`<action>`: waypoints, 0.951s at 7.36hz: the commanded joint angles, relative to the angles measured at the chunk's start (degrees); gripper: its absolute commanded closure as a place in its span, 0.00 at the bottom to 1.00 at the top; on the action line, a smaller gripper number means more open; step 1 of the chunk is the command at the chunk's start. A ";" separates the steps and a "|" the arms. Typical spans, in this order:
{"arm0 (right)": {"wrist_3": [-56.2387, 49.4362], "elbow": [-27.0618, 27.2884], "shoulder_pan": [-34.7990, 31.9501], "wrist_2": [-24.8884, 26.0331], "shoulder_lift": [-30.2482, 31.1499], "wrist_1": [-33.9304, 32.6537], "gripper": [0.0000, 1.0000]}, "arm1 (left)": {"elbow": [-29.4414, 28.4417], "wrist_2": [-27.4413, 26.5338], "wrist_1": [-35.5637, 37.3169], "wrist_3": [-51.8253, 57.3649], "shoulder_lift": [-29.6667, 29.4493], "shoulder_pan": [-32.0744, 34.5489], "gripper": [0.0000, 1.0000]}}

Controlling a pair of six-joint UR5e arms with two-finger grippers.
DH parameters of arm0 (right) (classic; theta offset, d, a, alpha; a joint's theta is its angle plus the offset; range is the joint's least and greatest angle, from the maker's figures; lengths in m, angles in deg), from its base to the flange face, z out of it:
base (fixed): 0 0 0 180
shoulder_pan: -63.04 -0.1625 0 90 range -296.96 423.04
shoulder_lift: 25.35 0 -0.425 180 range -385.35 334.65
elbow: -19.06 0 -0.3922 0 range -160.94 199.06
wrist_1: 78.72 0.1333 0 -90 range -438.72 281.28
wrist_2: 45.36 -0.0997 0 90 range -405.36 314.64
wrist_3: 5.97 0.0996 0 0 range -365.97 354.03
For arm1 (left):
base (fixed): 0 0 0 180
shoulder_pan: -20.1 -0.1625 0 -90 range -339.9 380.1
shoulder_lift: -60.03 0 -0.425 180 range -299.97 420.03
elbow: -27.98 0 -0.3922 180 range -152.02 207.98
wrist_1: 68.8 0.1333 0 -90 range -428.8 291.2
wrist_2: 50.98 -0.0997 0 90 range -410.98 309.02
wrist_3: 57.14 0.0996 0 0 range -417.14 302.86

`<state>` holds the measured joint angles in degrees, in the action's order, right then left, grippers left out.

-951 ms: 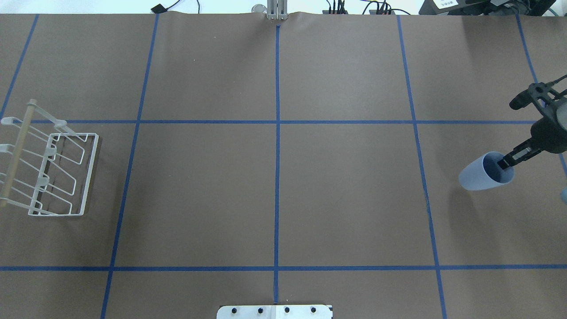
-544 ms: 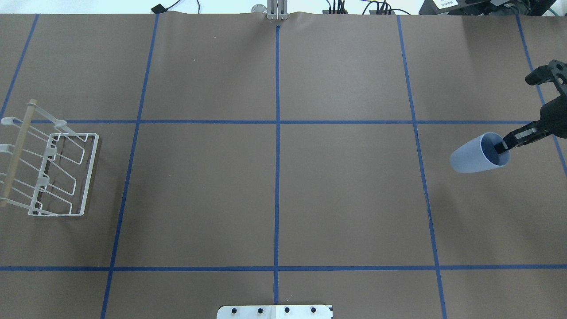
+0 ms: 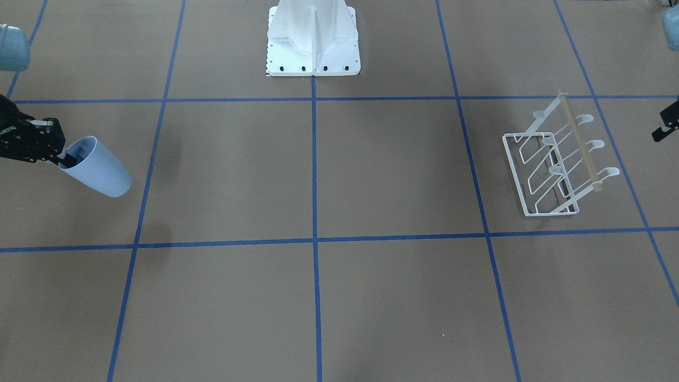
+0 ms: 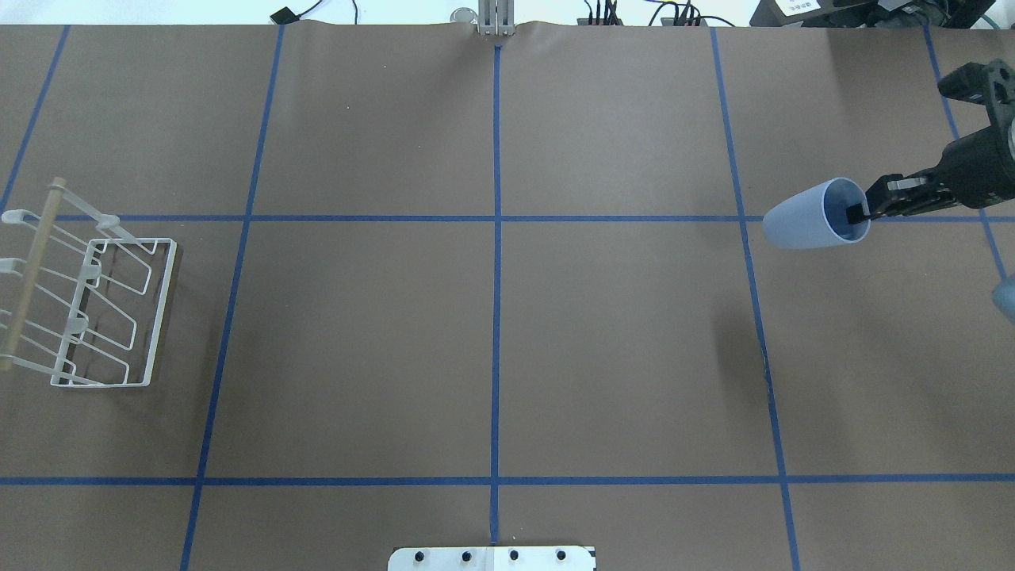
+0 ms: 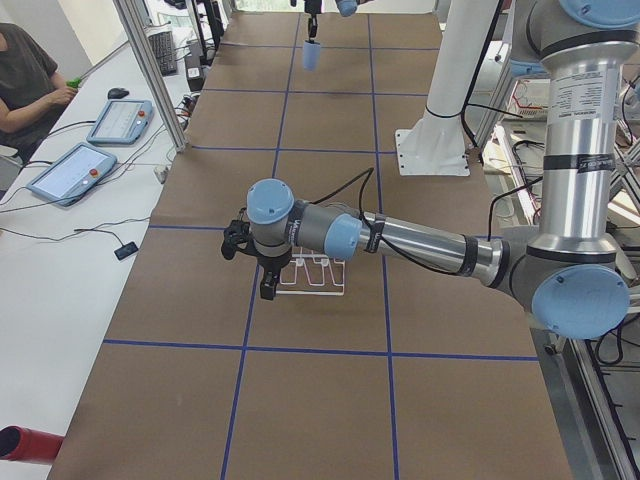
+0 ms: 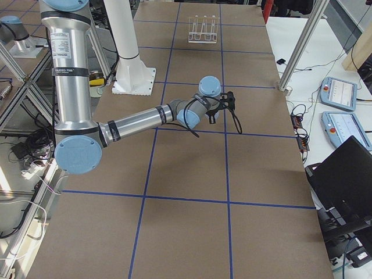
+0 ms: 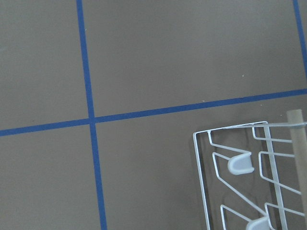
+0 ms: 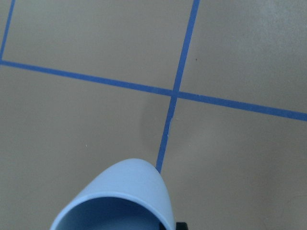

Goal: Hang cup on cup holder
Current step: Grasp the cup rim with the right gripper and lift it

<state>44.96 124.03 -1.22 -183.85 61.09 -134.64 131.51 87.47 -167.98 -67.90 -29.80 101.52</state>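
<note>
Carried nearer the cup holder (image 4: 103,301), the cup (image 4: 805,224) is tilting base-first toward it, the right gripper (image 4: 858,212) pinching its rim, one finger inside, forearm reaching roughly level.

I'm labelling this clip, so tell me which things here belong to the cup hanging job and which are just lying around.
For the job: cup, cup holder, right end effector pinching the cup's rim.

Just lying about: tablets, a laptop and a red cylinder, all on the side benches.
</note>
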 commanded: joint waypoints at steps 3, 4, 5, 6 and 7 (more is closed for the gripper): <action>26.44 -0.20 7.73 9.09 -3.11 13.71 1.00 | 0.26 -0.47 -15.05 -33.63 -6.38 -9.68 0.02; 31.90 -0.38 10.01 11.28 -3.47 17.56 1.00 | 0.18 -0.56 -18.47 -39.37 -7.88 -11.71 0.02; 37.35 -0.73 11.77 11.39 -4.69 20.21 1.00 | 0.09 -0.99 -21.11 -46.47 -10.51 -13.47 0.02; 42.71 -0.56 13.97 11.66 -7.31 20.41 1.00 | 0.09 -1.35 -22.27 -53.85 -13.84 -15.66 0.02; 47.29 -0.55 15.38 12.27 -9.52 20.50 1.00 | 0.43 -3.52 -22.80 -60.54 -17.18 -18.38 0.02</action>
<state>85.99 123.47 12.01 -172.28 54.30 -114.80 131.70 85.78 -189.50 -119.75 -42.96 86.25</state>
